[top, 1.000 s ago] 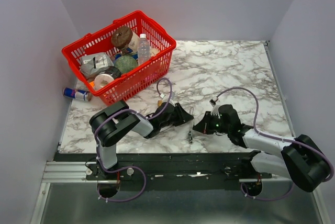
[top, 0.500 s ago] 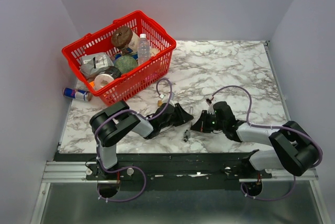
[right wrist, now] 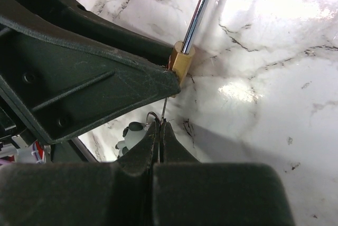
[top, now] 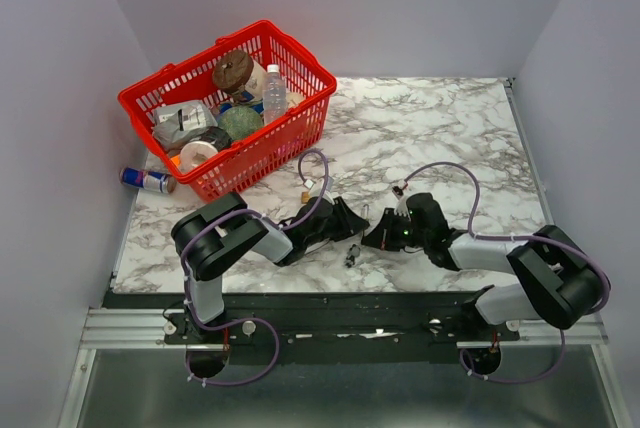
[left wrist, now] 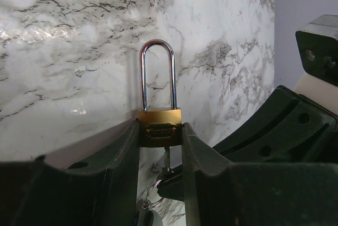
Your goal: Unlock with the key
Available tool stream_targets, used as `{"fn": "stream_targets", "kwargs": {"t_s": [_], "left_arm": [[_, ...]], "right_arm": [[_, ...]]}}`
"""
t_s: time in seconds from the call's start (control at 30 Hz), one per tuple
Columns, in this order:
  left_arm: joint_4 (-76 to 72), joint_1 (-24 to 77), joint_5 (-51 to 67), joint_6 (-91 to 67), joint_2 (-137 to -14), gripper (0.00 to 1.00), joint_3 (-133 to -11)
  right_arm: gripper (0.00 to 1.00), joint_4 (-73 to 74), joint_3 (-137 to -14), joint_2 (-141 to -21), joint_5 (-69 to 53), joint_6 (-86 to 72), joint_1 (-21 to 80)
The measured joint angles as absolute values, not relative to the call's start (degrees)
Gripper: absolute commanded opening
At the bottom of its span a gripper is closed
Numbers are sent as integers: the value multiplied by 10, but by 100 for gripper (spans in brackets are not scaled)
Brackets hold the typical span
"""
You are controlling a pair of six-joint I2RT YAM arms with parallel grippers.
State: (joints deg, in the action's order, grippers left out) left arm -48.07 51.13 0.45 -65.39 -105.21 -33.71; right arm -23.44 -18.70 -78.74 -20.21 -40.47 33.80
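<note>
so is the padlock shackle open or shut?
Shut: both legs of the shackle sit down in the brass body, clamped by the left hand.

White marble-patterned table top (top: 440,128) carries a red plastic mesh basket (top: 262,153) at the far left. A blue-and-silver drink can (top: 146,180) lies on its side just beside the basket.

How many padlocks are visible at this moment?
1. The brass padlock is clamped in the left gripper, near the front edge of the table. The contents of the red basket could hide others.
</note>
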Motion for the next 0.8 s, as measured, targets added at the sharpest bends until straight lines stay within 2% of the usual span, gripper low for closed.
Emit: {"fn": "stream_targets", "kwargs": {"t_s": [0.8], "left_arm": [[-485,513,3,-648,-1052,2,-335]], "right_arm": [[1,-257,-187,-802,-179,-410,338]]}}
